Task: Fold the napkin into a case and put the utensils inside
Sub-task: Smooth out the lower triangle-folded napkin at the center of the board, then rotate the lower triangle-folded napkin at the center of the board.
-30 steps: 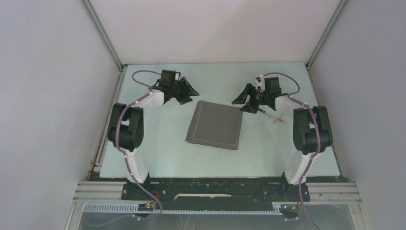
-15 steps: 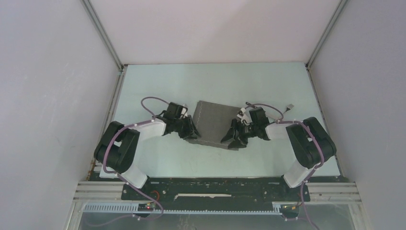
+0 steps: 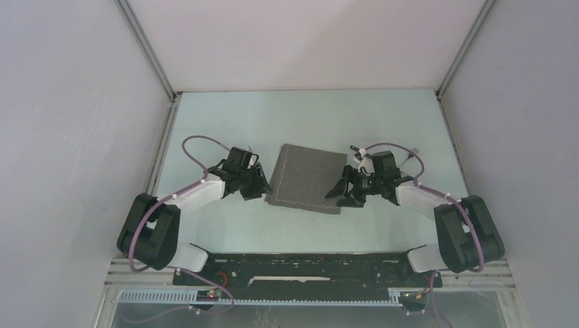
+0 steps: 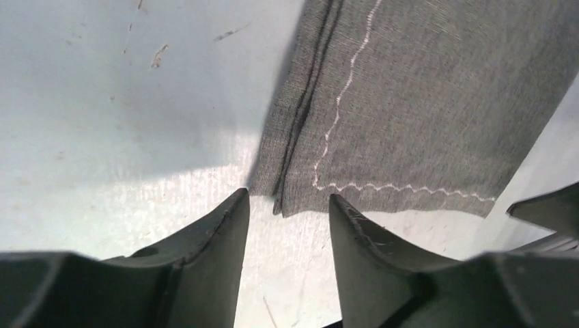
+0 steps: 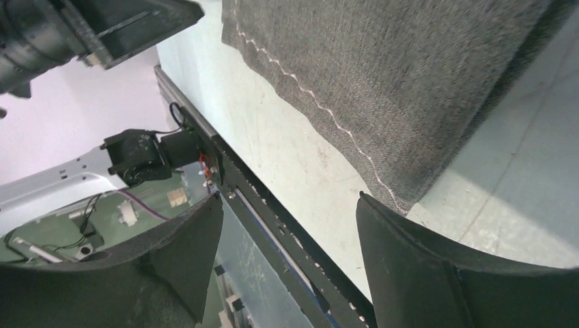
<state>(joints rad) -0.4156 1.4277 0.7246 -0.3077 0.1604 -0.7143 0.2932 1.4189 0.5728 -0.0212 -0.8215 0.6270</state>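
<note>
Soft, even light fills the overhead view; the pale blue-green counter (image 3: 225, 232) carries only faint, soft-edged shadows. In the left wrist view a washed-out bright patch lies on the counter beside the grey woven cloth napkin (image 4: 423, 102), whose edge throws a dim shadow leftward; the near black jaws are blurred. The right wrist view shows crisp weave, with shade at lower right.
</note>
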